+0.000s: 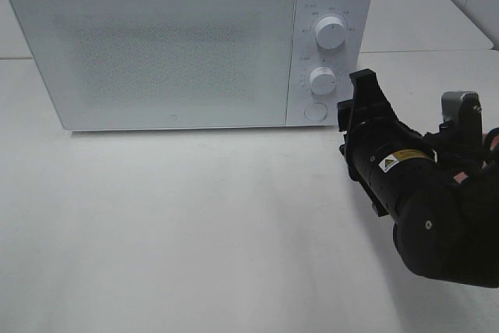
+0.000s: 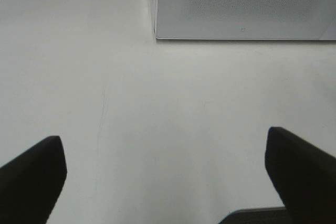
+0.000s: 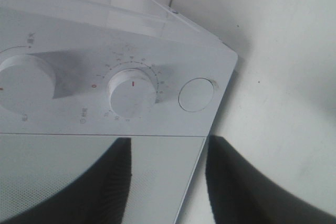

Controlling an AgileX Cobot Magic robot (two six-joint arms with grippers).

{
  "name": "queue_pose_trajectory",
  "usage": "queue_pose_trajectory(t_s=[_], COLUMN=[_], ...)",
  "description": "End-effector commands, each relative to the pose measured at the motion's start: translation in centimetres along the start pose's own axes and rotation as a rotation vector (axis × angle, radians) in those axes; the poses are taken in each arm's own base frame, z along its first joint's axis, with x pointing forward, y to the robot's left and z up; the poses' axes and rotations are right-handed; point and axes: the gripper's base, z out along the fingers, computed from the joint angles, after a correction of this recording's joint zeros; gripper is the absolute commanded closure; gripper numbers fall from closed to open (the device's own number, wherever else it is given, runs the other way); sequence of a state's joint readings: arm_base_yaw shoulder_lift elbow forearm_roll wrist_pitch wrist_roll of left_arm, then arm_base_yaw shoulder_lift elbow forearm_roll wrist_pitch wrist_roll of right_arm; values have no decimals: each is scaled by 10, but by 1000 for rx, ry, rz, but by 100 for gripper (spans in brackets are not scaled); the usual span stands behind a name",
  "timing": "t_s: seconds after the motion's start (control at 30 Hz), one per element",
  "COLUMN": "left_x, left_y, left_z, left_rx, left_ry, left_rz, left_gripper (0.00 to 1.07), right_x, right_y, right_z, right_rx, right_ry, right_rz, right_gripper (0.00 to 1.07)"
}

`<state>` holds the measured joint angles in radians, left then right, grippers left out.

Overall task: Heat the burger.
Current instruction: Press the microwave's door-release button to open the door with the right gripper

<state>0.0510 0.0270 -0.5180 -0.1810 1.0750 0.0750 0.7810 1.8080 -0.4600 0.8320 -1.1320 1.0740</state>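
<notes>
Left fingers (image 2: 31, 177) spread wide over the counter (image 2: 157, 103); right fingers (image 3: 239, 182) stand apart (near the round button (image 3: 196, 94) of the closed microwave (image 1: 156, 44)).

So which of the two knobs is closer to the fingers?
The lower knob, just above the round button. The upper knob sits farther from the right fingers.

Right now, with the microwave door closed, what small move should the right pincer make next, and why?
Probably shift the right pincer a little toward the lower knob and ease forward until its jaws straddle it. The door is closed, no burger is in view, and the pincer sits partly open, aimed between that knob and the round button.
</notes>
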Motion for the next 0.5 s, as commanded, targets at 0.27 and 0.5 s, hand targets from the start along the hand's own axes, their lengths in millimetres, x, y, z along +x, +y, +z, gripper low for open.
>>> queue_pose_trajectory(t_s=[0.27, 0.5], left_x=[1, 1], left_y=[-1, -1], left_z=[0, 0], left_rx=[9, 9], left_ry=[-9, -9], left_rz=[0, 0], left_gripper=[9, 9], right_x=[5, -1], right_y=[-4, -5], right_z=[1, 7], right_rx=[81, 96], right_ry=[41, 21], right_rz=[149, 167], right_gripper=[107, 107])
